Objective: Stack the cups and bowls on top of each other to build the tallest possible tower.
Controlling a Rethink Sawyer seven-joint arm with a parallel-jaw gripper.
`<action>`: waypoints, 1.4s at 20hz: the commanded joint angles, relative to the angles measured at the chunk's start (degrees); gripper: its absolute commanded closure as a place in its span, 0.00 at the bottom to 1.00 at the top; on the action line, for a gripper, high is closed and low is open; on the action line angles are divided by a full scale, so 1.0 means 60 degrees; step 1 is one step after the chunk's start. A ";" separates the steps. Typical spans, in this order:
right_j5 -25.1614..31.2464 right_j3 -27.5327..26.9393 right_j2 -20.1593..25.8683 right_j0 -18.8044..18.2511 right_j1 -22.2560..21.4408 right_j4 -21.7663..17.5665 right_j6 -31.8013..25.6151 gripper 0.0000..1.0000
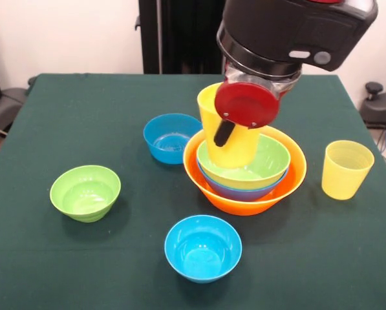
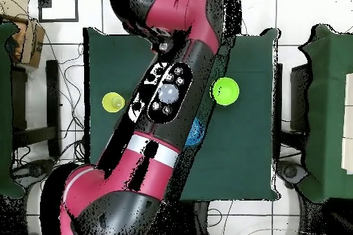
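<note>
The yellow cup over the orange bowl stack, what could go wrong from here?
1. The yellow cup is held tilted above the green bowl, so it may tip or slide rather than stand upright.
2. The gripper is mostly hidden behind the arm; if it drags on the cup, the stack in the orange bowl might shift.
3. A small blue bowl sits close beside the stack and could get bumped.

Bench (image 1: pixel 83 116) covered in dark green cloth, plain pale wall (image 1: pixel 63 32) behind it. Black upright panel (image 1: pixel 180 35) at the far side, centre. Office chair (image 1: pixel 5 106) partly visible at one edge, another chair base (image 1: pixel 380 103) opposite. From above: white tiled floor (image 2: pixel 303 18) with loose cables (image 2: pixel 69 80), green-covered tables (image 2: pixel 331 108) either side.
</note>
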 commanded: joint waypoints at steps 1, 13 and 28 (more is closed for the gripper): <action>-0.0508 0.1021 0.1364 0.0395 0.0260 0.0072 0.1280 1.00; -0.1939 0.3304 0.3301 0.0587 -0.0626 0.0893 -0.0062 1.00; -0.1202 0.4755 0.3708 0.0197 -0.2130 0.0066 -0.1253 1.00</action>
